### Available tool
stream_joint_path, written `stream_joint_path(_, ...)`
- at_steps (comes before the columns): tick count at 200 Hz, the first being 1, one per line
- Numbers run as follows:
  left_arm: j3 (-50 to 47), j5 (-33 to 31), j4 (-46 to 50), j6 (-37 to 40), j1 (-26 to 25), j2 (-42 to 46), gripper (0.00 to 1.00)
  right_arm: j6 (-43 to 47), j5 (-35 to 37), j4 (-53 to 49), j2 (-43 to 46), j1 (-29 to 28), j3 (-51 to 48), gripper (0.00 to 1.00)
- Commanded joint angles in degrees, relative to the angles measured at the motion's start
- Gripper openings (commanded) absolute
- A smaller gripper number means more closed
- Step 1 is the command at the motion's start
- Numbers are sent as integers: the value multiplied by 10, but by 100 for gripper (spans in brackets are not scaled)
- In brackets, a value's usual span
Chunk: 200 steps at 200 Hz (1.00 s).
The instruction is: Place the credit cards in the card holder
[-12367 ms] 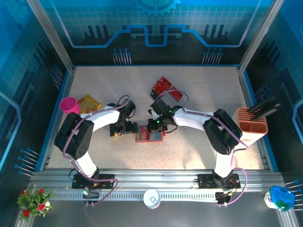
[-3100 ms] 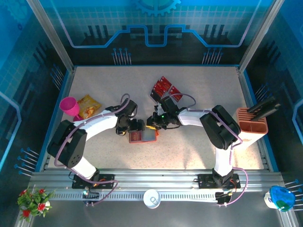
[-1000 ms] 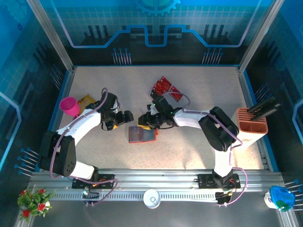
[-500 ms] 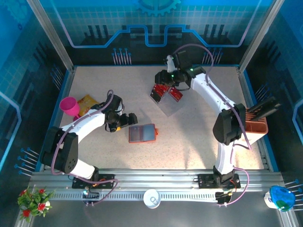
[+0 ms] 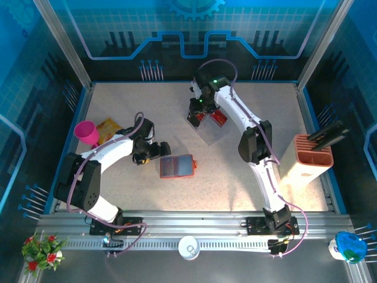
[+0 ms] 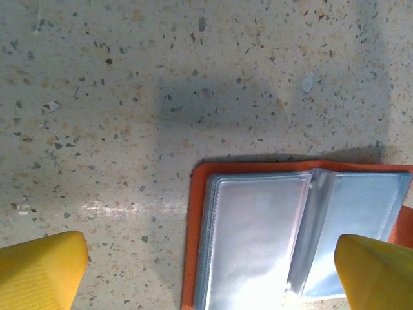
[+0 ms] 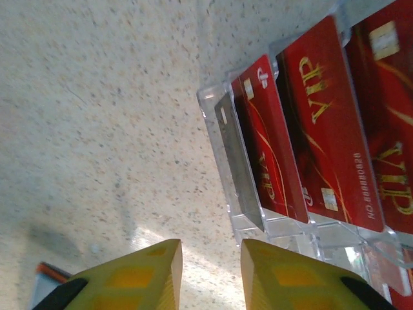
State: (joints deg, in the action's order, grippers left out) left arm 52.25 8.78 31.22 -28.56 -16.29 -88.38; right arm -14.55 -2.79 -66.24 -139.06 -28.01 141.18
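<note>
Right hand (image 7: pixel 210 274), fingers narrowly apart and empty, hovers at far centre just beside the credit cards (image 7: pixel 322 123) standing edge-up in a clear stand (image 7: pixel 271 226), much nearer them than the wide-open left hand (image 5: pixel 158 150) left of the open card holder (image 5: pixel 178 166) on the counter (image 5: pixel 247 177).

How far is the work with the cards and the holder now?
Done: the card holder lies open, its visible pockets empty. In hand: the right gripper, slightly open and empty, hovers by the credit cards in their clear stand; the left gripper is open near the holder. Left: all cards in view.
</note>
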Motion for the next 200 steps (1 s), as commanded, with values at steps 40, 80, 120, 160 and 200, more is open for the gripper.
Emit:
stream_joint_path(40,20,-3,19,-2,-4,-14,99,44,68,-31,-35,-21,23,28)
stream_joint_path(80,23,-4,28,-1,-6,-16,99,61,105,-13,-49,-32,23,27)
stream_joint_path(120,32,-7,40,2,-9,-15,99,71,137,16,-62,-37,23,27)
stream_joint_path(160,38,-9,50,7,-9,-18,99,75,156,37,-75,-38,27,28)
stream_joint_path(200,41,-10,56,11,-9,-21,99,80,152,38,-93,-38,30,28)
